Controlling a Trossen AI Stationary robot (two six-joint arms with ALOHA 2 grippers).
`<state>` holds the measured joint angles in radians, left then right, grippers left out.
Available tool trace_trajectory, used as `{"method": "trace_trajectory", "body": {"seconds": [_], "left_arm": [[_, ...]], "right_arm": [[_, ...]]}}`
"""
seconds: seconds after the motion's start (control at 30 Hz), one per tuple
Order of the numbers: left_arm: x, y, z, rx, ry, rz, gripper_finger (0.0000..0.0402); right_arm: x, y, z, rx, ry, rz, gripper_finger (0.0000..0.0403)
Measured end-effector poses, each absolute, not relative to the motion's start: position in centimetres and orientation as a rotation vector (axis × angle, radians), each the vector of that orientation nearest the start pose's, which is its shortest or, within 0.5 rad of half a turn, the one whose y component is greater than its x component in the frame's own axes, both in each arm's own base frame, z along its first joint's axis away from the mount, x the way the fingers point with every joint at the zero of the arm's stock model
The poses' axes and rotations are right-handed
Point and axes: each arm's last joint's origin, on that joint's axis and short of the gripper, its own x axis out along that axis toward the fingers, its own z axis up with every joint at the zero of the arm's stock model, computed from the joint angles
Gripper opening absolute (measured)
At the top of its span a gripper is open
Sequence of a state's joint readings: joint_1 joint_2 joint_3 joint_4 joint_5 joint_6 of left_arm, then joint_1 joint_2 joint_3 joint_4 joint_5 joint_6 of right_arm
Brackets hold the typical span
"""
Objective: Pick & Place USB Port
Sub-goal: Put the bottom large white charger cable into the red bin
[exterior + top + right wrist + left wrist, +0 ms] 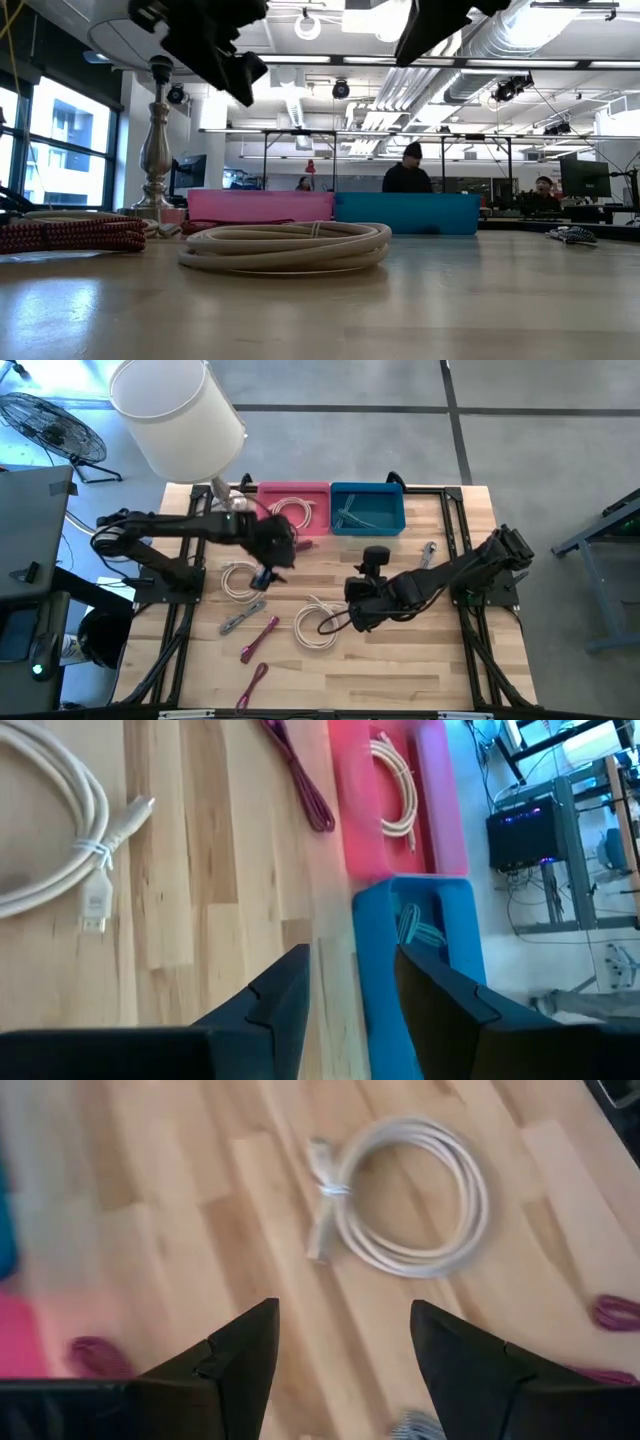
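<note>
Left gripper (345, 1355) open, empty (right gripper (350, 990) likewise).

Wooden slatted bench (400, 660) — two bins at its far edge, side by side and touching: pink plastic bin (296, 508) on the left, blue plastic bin (367, 508) on the right. A coiled white cable (299, 512) lies in the pink bin.

Mid-bench, left: cream coiled cable (238, 579). Nearer the front, toward centre: second cream cable coil (317, 628). Left of that coil, a grey braided cable (241, 617) and a magenta cable (258, 639). White-shaded table lamp (176, 415) stands at the far-left corner — beside the pink bin.
</note>
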<state>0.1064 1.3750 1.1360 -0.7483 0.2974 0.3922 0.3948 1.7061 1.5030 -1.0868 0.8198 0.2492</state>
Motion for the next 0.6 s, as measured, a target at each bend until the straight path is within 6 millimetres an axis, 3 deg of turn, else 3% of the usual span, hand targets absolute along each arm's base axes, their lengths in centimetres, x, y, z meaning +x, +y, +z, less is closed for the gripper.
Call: {"method": "trace_trajectory", "body": {"seconds": [0.3,0.6], "left_arm": [[27.5,-3.9,27.0,0.197,0.911,-0.314,0.0223],[27.4,-6.2,26.2,0.118,0.872,-0.173,0.0223]], "right_arm": [[30.1,12.7,28.9,-0.503,1.006,-0.477,0.0139],[28.2,15.0,28.8,-0.480,1.004,-0.470,0.0139]]}}
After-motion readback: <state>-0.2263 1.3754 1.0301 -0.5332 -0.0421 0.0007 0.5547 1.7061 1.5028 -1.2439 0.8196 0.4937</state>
